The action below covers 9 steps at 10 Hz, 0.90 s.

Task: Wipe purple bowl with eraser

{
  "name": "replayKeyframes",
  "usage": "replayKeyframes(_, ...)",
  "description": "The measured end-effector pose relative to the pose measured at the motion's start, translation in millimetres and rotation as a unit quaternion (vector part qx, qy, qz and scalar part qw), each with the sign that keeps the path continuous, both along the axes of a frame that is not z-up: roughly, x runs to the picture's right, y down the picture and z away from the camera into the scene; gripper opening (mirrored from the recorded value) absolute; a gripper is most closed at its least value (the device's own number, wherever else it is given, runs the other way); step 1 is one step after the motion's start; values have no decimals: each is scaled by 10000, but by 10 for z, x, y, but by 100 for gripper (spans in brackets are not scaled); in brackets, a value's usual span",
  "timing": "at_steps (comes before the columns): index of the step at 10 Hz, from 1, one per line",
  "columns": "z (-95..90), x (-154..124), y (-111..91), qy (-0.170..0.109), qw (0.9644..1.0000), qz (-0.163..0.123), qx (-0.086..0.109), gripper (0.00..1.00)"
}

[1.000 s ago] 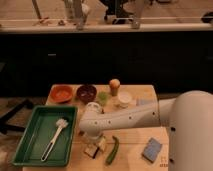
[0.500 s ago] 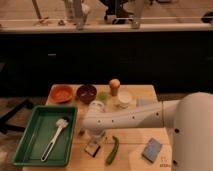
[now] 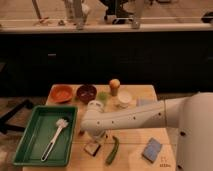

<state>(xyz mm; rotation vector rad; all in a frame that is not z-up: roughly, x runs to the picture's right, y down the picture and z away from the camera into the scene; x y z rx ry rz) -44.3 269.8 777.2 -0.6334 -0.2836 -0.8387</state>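
A single camera view looks down on a light wooden table [image 3: 134, 159] in front of a long dark counter [image 3: 105, 55]. The robot's white, rounded arm [image 3: 135, 117] reaches in from the right edge and lies across the middle of the table, hiding part of its surface. At the arm's left end the gripper [image 3: 95, 138] points down, just to the right of a green rectangular plastic tray [image 3: 30, 137]. Directly below the gripper, touching it or very nearly so, sits the eraser [image 3: 92, 148] — a small block with a pale face and a dark edge, near the table's front edge. The gripper is closed, but whether it holds the eraser cannot be told. The small round dark purple bowl [image 3: 86, 92] stands at the back of the table, well apart from the eraser, with the arm lying between them. An orange bowl [image 3: 62, 92] of like size stands just to the left of the purple bowl, and a small green item [image 3: 102, 95] to its right. Further right along the back stand a brown round-topped object [image 3: 114, 86] and a white round dish [image 3: 123, 99]. In the tray lies a long-handled brush with white bristles [image 3: 55, 137], set on a slant. To the right of the eraser lies a slim green vegetable-like piece [image 3: 112, 150], and further right a blue rectangular sponge [image 3: 151, 149] — both in front of the arm.
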Motion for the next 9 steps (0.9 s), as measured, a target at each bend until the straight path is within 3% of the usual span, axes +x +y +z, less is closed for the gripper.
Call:
replayKeyframes(3, -149, -15, -129, -24, 9999, 29, 135, 0)
replayKeyframes(9, -440, -65, -376, -90, 9997, 114, 211, 0)
